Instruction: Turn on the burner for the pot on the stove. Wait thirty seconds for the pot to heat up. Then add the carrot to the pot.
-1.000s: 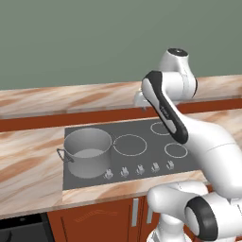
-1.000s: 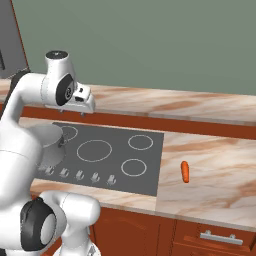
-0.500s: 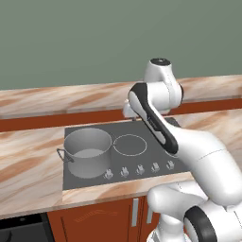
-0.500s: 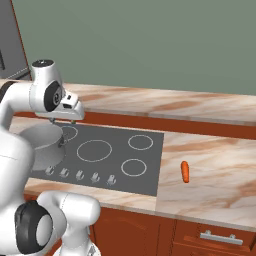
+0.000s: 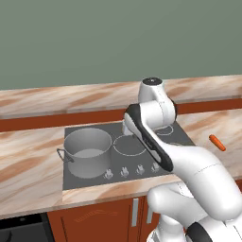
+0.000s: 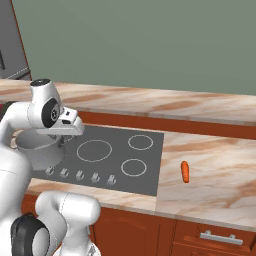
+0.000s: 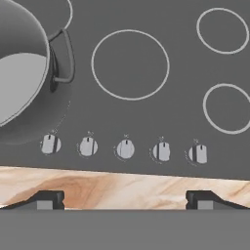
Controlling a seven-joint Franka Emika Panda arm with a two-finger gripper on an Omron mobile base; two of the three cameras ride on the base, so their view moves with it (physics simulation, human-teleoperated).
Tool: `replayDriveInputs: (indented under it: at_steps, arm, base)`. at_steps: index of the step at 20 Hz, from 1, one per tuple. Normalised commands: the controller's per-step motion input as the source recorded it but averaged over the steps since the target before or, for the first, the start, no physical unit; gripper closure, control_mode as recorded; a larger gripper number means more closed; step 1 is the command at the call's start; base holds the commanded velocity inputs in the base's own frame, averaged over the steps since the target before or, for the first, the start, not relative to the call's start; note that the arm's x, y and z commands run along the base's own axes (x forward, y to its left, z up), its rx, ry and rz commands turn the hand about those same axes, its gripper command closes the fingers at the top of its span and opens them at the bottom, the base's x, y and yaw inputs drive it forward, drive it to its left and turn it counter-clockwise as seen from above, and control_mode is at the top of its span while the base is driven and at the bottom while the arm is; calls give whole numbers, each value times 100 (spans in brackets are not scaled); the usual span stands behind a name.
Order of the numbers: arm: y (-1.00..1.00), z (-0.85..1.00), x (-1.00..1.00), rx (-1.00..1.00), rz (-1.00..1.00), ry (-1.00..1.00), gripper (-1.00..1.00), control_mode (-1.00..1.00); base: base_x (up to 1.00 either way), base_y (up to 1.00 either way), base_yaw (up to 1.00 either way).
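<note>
Hand view looks straight down on the stove (image 7: 146, 122), with the two dark fingertips (image 7: 44, 199) standing wide apart at the bottom edge, so the gripper (image 7: 124, 201) is open and holds nothing. Between the tips lies a strip of marbled counter (image 7: 122, 188), and just beyond it runs the row of five silver knobs (image 7: 125, 149), evenly spaced along the cooktop's front edge. The pot (image 7: 22, 93) sits on the near-left ring at the upper left of this view, one loop handle pointing toward the large middle ring, its grey floor bare.

In the left base view the pot (image 5: 88, 152) stands on the left side of the stove (image 5: 127, 146), directly behind the leftmost knobs, and the arm (image 5: 151, 137) bends over the cooktop's middle. The carrot (image 5: 217, 142) lies on the counter to the right of the stove, well apart from the pot. The right base view shows the carrot (image 6: 185, 171) just beside the stove's right edge, not touching it, and the hand (image 6: 65, 127) hovering above the cooktop's left part near the pot (image 6: 35, 147).
</note>
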Motion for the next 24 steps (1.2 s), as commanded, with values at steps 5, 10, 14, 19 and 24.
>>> replayDriveInputs:
  at_steps: [5, 10, 14, 19, 24]
  arm:
    - [-9, -27, 0, -3, 0, 2, -100, -100]
    - [0, -9, 2, -1, -6, 2, -100, -100]
    - [0, 0, 11, 0, -4, 7, -100, -100]
    - [-6, 0, 25, 2, -1, 6, -100, -100]
    - [-21, 0, 38, 7, 0, 19, -100, -100]
  base:
    - [0, 0, 0]
    - [0, 0, 0]
    - [0, 0, 0]
    - [0, 0, 0]
    - [0, 0, 0]
